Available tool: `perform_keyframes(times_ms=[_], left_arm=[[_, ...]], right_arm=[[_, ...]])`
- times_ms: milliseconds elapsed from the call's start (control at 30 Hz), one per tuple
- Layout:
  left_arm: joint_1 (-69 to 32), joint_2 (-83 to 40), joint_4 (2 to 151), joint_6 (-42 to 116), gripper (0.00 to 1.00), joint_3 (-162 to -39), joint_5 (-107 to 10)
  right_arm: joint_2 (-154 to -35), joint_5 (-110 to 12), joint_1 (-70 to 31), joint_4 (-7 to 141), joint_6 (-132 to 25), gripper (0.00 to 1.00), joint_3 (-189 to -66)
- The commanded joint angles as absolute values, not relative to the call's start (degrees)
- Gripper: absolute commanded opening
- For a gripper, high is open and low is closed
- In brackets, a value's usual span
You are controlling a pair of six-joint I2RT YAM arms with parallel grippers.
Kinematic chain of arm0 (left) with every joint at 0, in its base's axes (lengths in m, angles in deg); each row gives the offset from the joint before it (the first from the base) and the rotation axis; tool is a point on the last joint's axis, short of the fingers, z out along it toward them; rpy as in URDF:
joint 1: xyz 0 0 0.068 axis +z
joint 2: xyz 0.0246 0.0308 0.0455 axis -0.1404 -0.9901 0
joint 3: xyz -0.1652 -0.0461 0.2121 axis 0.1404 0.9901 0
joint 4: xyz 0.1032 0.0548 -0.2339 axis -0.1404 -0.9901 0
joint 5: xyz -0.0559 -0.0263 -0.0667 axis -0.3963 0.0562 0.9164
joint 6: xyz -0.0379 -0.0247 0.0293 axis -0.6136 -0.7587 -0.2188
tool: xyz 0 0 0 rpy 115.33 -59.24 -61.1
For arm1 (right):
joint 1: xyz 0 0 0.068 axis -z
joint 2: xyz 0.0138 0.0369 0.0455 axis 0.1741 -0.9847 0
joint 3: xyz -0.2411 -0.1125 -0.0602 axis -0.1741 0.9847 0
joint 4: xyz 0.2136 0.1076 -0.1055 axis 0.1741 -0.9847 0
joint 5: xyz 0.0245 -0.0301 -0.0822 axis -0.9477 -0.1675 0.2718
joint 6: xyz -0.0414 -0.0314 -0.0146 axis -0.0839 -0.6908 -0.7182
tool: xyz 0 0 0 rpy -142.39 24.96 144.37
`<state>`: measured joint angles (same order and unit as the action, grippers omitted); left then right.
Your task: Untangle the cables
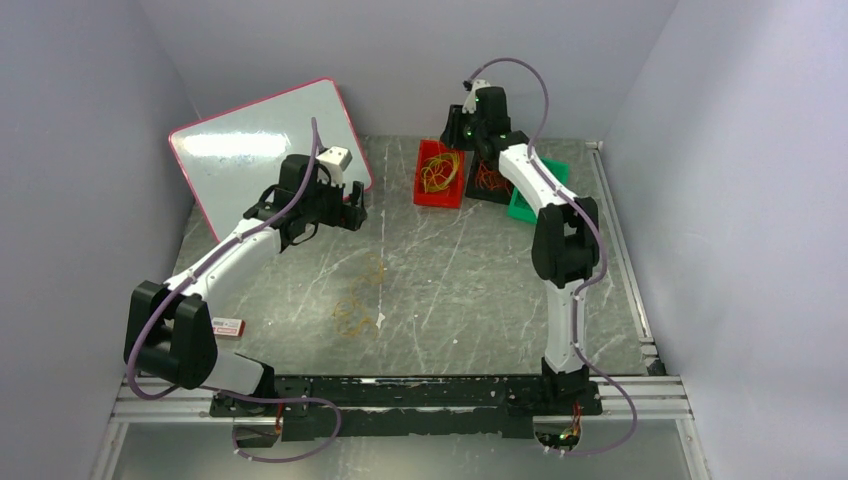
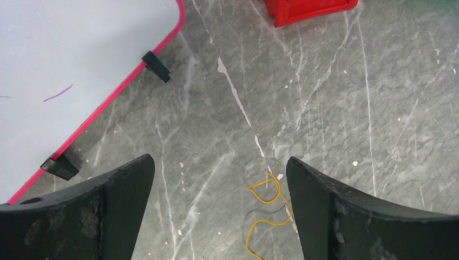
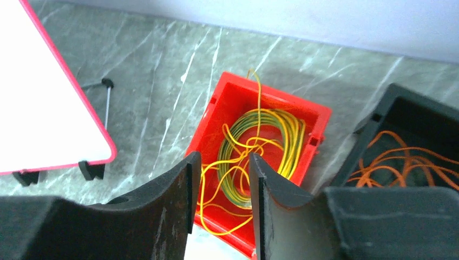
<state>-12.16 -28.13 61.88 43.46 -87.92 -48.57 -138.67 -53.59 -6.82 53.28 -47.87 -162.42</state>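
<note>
**Two robot arms over a grey table, with cables loose and in bins**

Nearest the arm bases, a few loose yellow cables (image 1: 352,315) lie in loops on the grey marble table (image 1: 470,290). Just beyond them, the left gripper (image 2: 219,162) hovers over the table, its jaws spread wide and holding nothing. A white board (image 1: 260,150) with a red rim leans to its left. At the far edge, a red bin (image 3: 287,100) holds coiled yellow cables (image 3: 281,127). A black bin (image 3: 411,105) beside it holds orange cables (image 3: 400,157). The right gripper (image 3: 223,158) hangs over the red bin, its jaws a narrow gap apart and gripping nothing.
</note>
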Motion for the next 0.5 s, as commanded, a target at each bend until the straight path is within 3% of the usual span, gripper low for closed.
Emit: perform_keyframes(times_ms=[0, 233, 467], left_arm=[[-11.70, -28.09, 61.20, 43.54, 0.96, -90.63, -47.82], [-11.70, -27.73, 60.29, 42.64, 0.95, -91.10, -49.79], [-11.70, -22.25, 58.16, 38.46, 0.94, -88.28, -51.04]], right_arm=[[-135.65, -46.16, -7.75, 52.51, -51.54, 0.43, -161.64], [-125.13, -46.85, -10.92, 54.84, -50.03, 0.45, -151.95], [-112.75, -44.97, -22.89, 56.17, -47.44, 0.47, -134.64]])
